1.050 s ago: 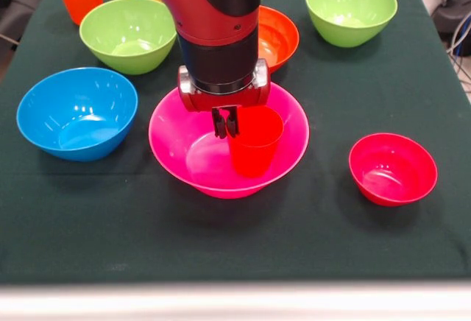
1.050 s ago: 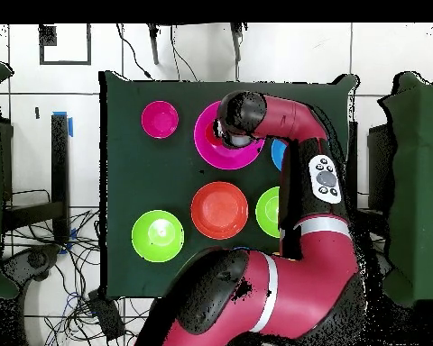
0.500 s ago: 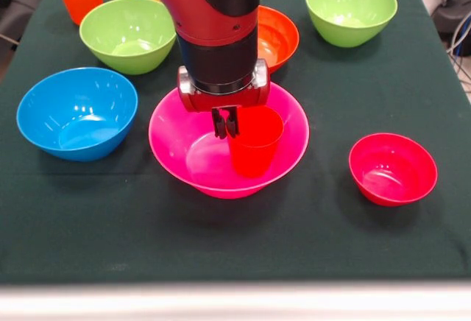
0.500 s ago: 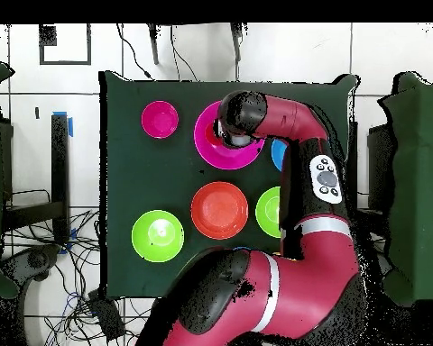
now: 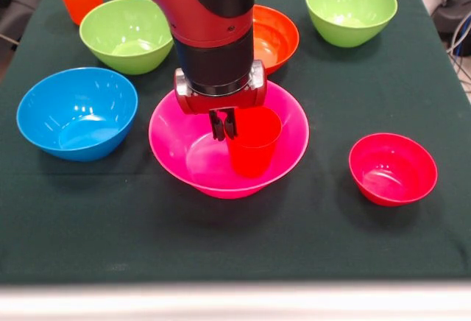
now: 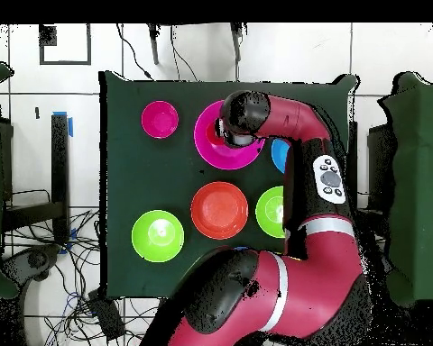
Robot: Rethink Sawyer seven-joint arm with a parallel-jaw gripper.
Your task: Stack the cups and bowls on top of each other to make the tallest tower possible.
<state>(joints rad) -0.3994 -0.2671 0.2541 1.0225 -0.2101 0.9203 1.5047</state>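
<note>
Dark green tablecloth (image 5: 331, 210) carries the scattered bowls. Gripper (image 5: 222, 124) is clamped on the near rim of a red tapered plastic cup (image 5: 252, 142), which stands upright inside the large glossy pink plastic bowl (image 5: 176, 152) directly beneath the gripper.

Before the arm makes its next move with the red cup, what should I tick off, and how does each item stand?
1. Gripper jaws pinch the left rim of the red cup: ok.
2. Cup upright, mouth up, inside the pink bowl: ok.
3. Cup resting on the bowl's floor or lifted: cannot tell.
4. Pink bowl upright on the table, apart from its neighbours: ok.
5. Next pieces within sight, blue bowl and small red bowl, both empty: ok.
6. Overhead view of the cup: arm hides it, cannot tell.
</note>
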